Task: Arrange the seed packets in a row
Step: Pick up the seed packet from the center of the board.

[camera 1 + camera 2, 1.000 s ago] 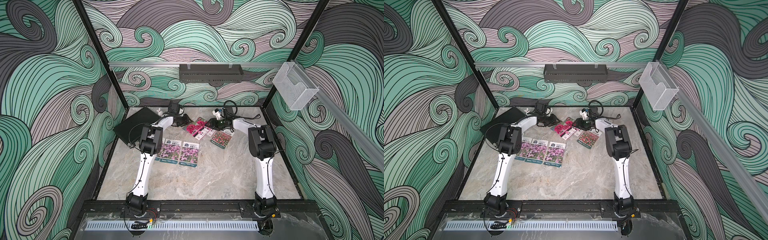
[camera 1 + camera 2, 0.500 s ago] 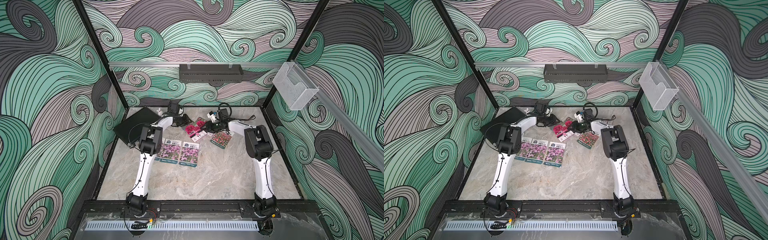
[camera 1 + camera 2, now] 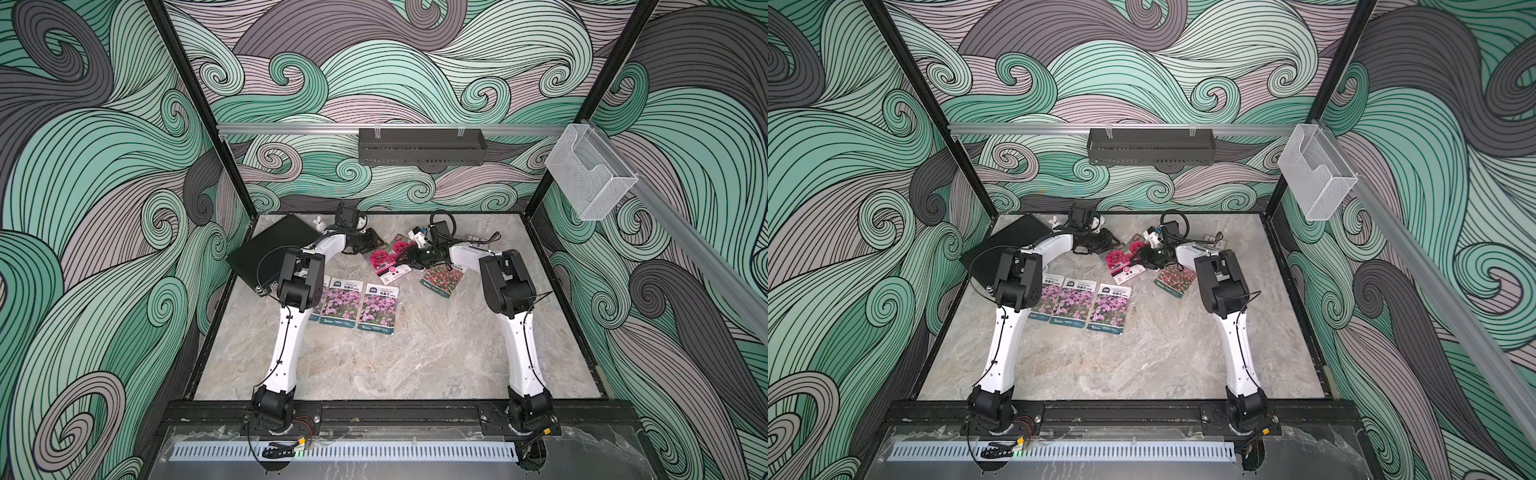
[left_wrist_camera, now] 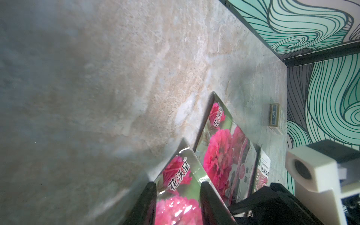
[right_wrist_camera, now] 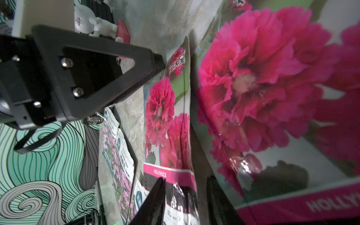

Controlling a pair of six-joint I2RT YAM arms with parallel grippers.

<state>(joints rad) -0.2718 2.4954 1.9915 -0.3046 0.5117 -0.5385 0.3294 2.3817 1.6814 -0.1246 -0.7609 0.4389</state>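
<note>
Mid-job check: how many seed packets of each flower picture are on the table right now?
Purple-pink field packets: 3
Magenta bloom packets: 2
Red-pink field packet: 1
Total: 6

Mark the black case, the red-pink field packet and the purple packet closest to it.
black case [image 3: 268, 243]: top view, bare lid surface.
red-pink field packet [image 3: 441, 281]: top view, middle of its flower photo.
purple packet [image 3: 378, 309]: top view, centre of its flower photo.
</note>
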